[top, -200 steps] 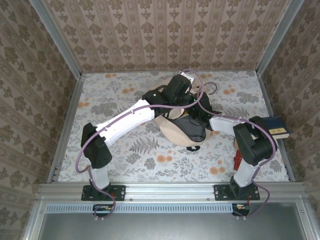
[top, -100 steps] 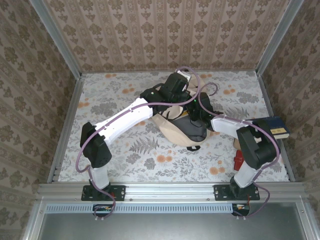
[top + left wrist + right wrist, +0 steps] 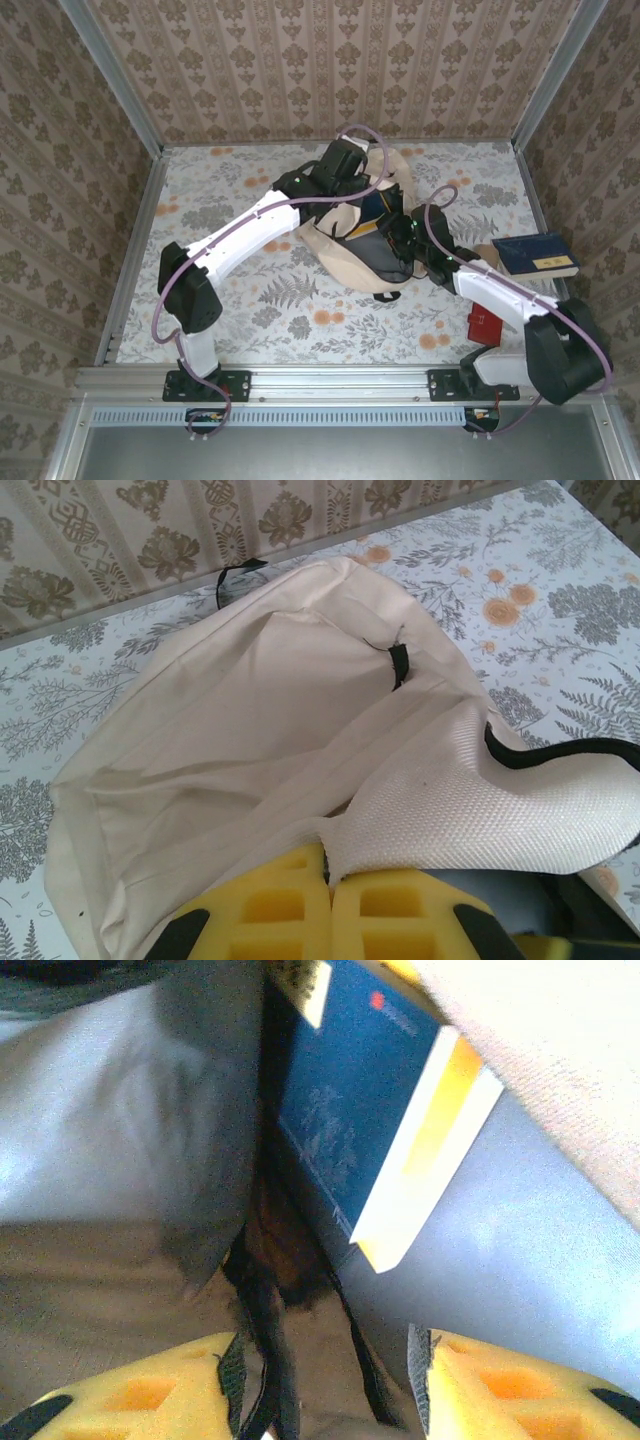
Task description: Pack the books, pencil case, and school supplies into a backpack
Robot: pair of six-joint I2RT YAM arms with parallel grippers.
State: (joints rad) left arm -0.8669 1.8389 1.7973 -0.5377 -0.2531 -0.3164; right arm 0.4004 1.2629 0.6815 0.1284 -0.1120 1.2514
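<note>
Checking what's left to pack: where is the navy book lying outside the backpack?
In the top view the navy book lies near the right edge of the table, right of the backpack and beyond the red square.

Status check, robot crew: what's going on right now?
Left tool shut on backpack rim. Right tool open at blue book inside. Navy book, red square out on table.

Left gripper (image 3: 330,885) pinched closed; right gripper (image 3: 325,1355) jaws apart.

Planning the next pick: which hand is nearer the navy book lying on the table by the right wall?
Right. The right hand sits at the backpack opening, left of the book; the left hand is farther off, pinching the backpack's fabric.
</note>
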